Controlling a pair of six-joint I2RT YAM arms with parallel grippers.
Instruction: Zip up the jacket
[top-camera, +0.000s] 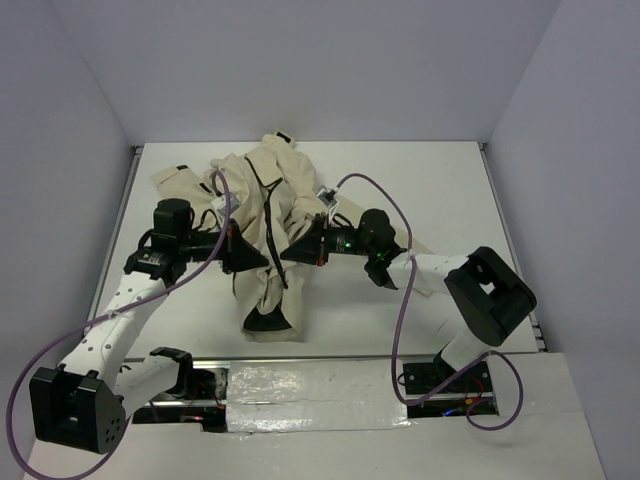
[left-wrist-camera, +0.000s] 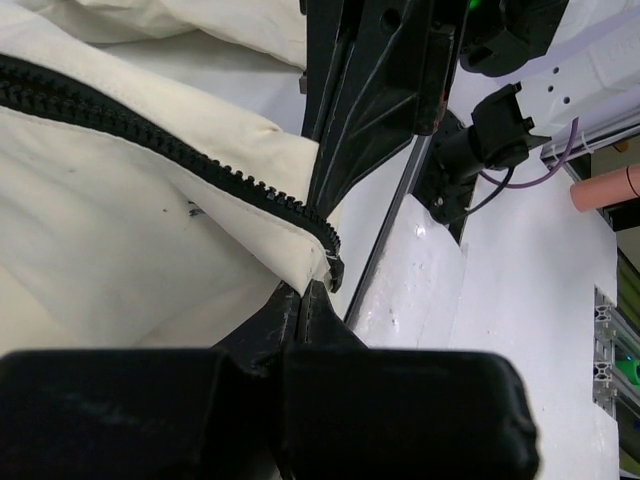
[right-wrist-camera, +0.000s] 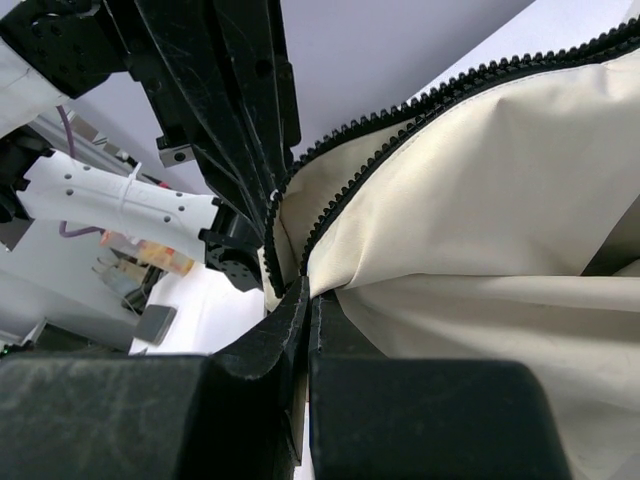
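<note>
Left pincer (left-wrist-camera: 303, 296) and right pincer (right-wrist-camera: 306, 300) each clamp a zipper edge (left-wrist-camera: 200, 165) of the jacket (top-camera: 268, 225); I judge I'm aligning the zipper ends, which next need mating precisely.

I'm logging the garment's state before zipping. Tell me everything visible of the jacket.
The jacket is cream cloth, crumpled in a heap on the table. Its sleeves are bunched toward the far side and carry small dark cuff tabs. Dark lining shows at its near end. Its black zipper teeth are unjoined, so the front is open. The left gripper and right gripper each pinch a front edge beside the teeth, jaws shut.
</note>
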